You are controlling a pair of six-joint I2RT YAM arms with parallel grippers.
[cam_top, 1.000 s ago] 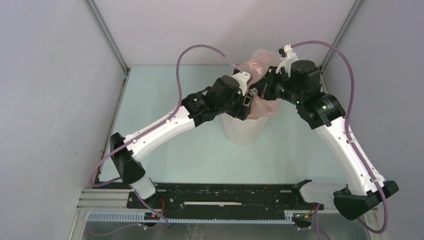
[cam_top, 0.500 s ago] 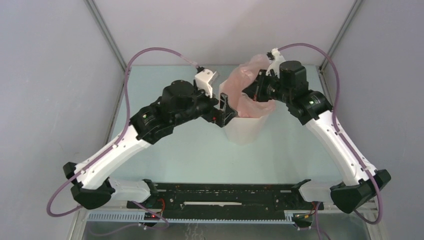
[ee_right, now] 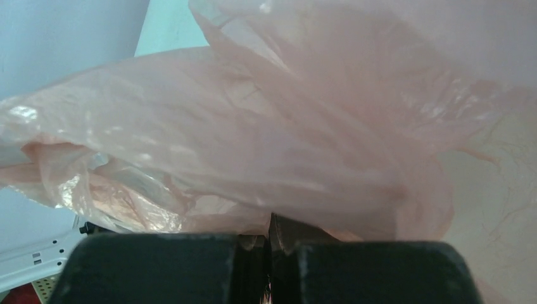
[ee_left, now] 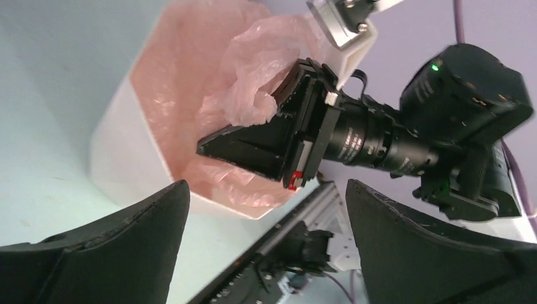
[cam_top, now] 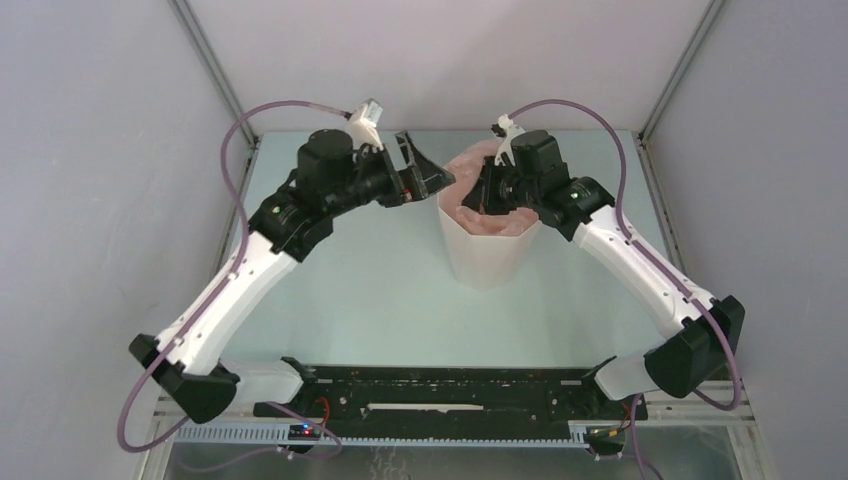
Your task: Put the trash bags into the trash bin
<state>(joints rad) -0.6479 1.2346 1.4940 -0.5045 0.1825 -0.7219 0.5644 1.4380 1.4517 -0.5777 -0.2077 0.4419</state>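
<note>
Counting from the near edge: two arms bolted side by side, two grippers, one trash bin, one trash bag. Past the bases, bare pale-green bench (cam_top: 350, 290) on the near side of the bin and out to both sides of it, with grey walls closing off left, right and far edges.

Next, the one trash bin (cam_top: 490, 255): upright, past the middle of the bench, white and faceted, wider at the rim than at the base, well apart from every wall.

Inside its mouth, the one trash bag (cam_top: 500, 220): pale-pink wrinkly film lining the inner walls, rising above the rim on the far side, white rim showing bare on the near side.

Above the rim, right gripper (cam_top: 478, 195) reaching in from the right, fingers pressed together and pinching a bunched fold of the pink film, that fold lowered into the bin's mouth.

Just beside the bin's left rim, left gripper (cam_top: 432, 176) spread wide, holding nothing, apart from both bin and film, open bench beneath it.
</note>
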